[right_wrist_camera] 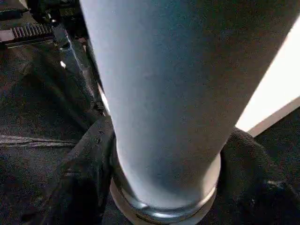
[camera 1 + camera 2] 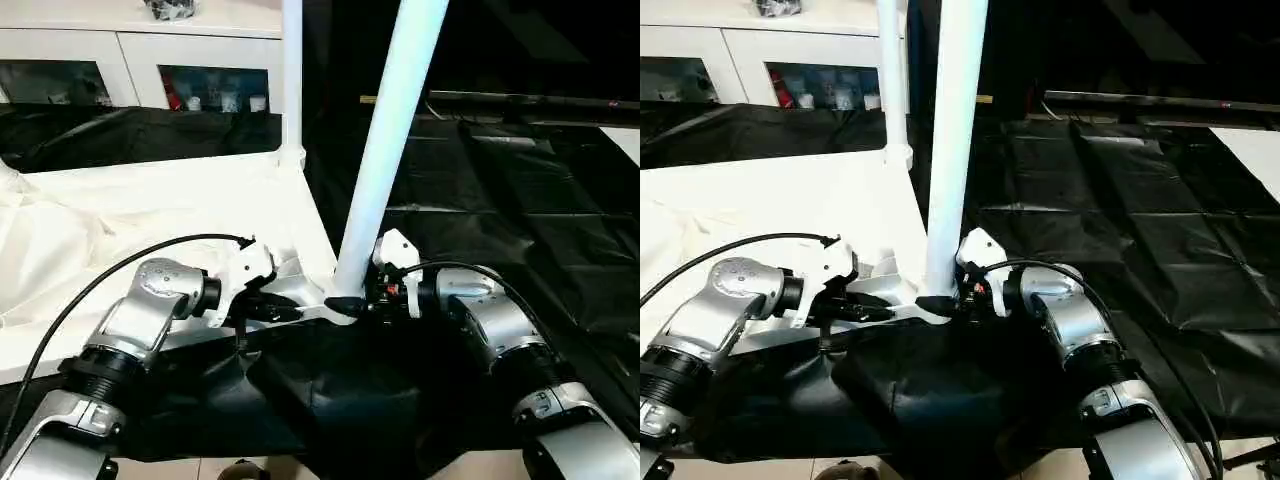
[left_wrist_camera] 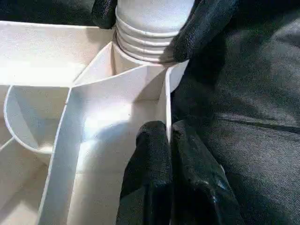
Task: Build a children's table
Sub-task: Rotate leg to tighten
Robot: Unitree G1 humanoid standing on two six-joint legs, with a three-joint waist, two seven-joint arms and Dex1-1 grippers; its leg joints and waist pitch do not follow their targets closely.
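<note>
The children's table top (image 2: 150,220) lies upside down, its ribbed underside (image 3: 108,122) facing up. One white leg (image 2: 390,140) stands in the near right corner socket, leaning slightly right, and its threaded base (image 3: 145,33) sits in the socket. A second leg (image 2: 291,70) stands upright in the far corner. My left gripper (image 2: 300,312) is shut on the thin rim wall (image 3: 167,93) beside that near corner. My right gripper (image 2: 350,303) closes around the near leg's foot, one black finger (image 1: 89,168) on each side of it.
A white cabinet with glass doors (image 2: 130,60) stands behind the table top. Black sheeting (image 2: 500,200) covers the ground to the right and behind. Dark cloth (image 2: 330,400) bunches under both forearms at the near edge. A black cable (image 2: 120,265) loops over my left arm.
</note>
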